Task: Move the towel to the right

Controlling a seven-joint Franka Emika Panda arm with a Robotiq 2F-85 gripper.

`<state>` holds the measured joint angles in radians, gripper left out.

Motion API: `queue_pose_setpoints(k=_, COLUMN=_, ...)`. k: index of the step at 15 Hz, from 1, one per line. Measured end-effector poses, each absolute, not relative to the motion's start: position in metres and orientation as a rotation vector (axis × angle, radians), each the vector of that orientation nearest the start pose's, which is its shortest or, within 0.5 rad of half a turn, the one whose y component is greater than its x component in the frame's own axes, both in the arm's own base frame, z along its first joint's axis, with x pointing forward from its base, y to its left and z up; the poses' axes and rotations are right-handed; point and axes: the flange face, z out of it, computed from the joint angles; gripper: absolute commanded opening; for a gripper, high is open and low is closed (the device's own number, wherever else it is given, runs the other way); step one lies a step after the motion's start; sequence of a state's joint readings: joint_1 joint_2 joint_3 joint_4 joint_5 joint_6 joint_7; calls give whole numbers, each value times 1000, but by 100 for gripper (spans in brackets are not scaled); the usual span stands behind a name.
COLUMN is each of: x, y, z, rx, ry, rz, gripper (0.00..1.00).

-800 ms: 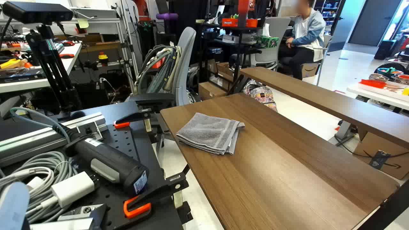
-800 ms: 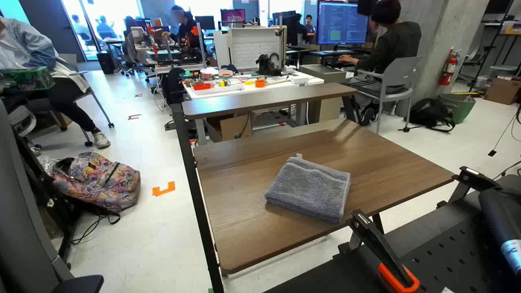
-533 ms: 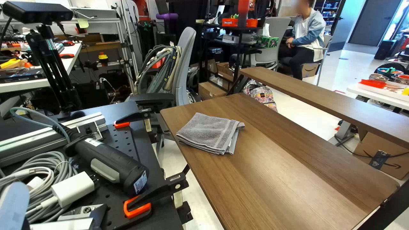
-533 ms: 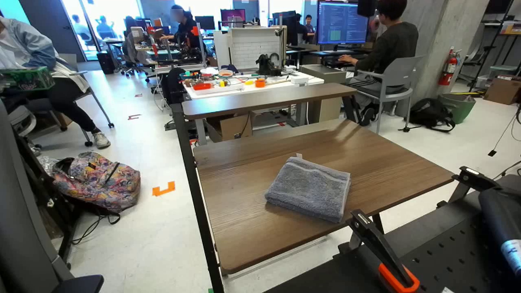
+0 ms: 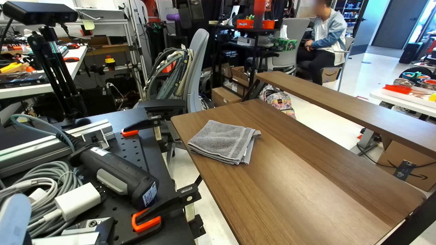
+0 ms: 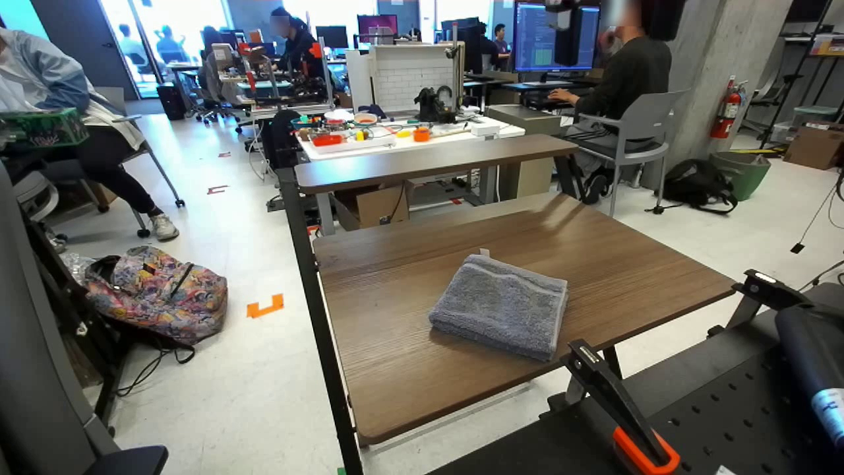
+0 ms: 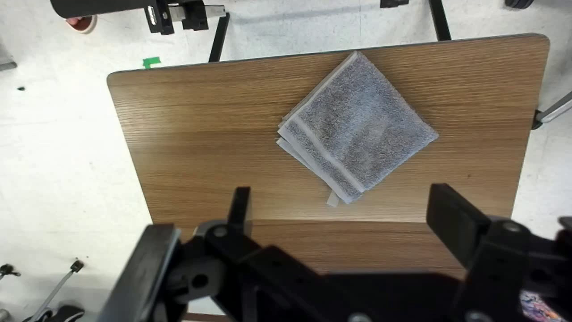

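More of the gripper had come down into the top of both exterior views since the earlier frames, while the towel had kept its place. The jaws stood wide: in the wrist view one finger was on the left, the other well apart on the right. Grey, folded and softly wrinkled, the towel lay on the wooden table, right of the middle and close to the far edge in the wrist view; a pale tag poked out at its near corner. In an exterior view it sat toward the far left end, with a narrow raised board to the right and a black perforated bench to the left, bearing a dark tool and coiled cables.
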<state>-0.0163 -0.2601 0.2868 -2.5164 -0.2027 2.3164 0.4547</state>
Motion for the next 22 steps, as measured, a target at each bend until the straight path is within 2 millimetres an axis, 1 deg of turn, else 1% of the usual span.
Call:
queue_pose_setpoints(k=2, x=445, y=113, z=362, rx=-3310, ry=105, rz=-164, gripper=100)
queue_pose_setpoints(k=4, x=463, y=112, z=344, rx=-3296, ry=116, rz=-108, gripper=100)
queue_pose_setpoints(k=7, x=487, y=111, z=311, rx=-3275, ry=122, rz=-22, gripper=100)
queue_pose_setpoints(k=10, x=503, y=107, z=267, rx=-3266, ry=101, rz=86, gripper=100)
queue_pose_setpoints(k=16, x=535, y=87, z=171, rx=-3263, ry=136, rz=234, gripper=100)
queue_pose_setpoints(k=19, x=548, y=82, z=123, rx=-3275, ry=145, rz=256, gripper=100)
queue_pose_setpoints(k=22, x=555, y=87, z=86, rx=-3278, ry=122, rz=221, gripper=100)
